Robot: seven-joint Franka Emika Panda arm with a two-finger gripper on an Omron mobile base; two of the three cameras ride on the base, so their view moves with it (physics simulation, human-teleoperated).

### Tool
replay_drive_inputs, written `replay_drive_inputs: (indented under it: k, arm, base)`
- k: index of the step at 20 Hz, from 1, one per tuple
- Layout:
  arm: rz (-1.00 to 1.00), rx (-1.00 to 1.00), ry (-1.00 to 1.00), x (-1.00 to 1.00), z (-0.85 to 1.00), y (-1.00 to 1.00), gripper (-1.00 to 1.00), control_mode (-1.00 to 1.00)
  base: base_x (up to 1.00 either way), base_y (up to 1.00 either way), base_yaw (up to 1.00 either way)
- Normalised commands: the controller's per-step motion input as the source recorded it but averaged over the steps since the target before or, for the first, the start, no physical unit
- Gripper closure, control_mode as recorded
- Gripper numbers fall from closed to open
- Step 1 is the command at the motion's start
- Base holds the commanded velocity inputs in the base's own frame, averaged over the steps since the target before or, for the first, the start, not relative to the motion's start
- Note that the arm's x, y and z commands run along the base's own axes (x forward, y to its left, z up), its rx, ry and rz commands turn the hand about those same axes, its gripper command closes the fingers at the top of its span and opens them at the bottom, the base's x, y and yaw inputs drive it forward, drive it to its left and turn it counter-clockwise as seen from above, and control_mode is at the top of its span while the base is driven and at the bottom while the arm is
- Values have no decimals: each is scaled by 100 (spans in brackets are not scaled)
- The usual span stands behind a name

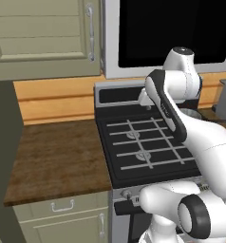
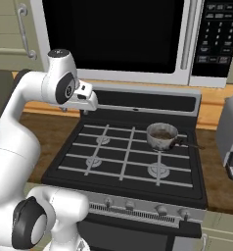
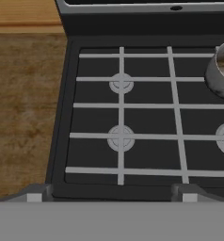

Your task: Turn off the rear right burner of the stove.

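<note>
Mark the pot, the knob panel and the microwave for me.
pot [image 2: 162, 135]: right base view, on its ribbed side wall.
knob panel [image 2: 138, 207]: right base view, on the silver strip between knobs.
microwave [image 2: 113, 34]: right base view, on its black window.

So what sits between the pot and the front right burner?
Nothing but bare black stovetop and grate bars between pot and front right burner, in the right base view.
</note>
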Motion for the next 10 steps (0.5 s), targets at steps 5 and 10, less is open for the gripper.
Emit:
replay_drive_inputs:
  k: [5,10]
  arm:
    - [0,0,0,0,0,0,-100,100]
    - [0,0,0,0,0,0,-100,100]
  base:
    - [6,1,-5]
    - [1,0,-7]
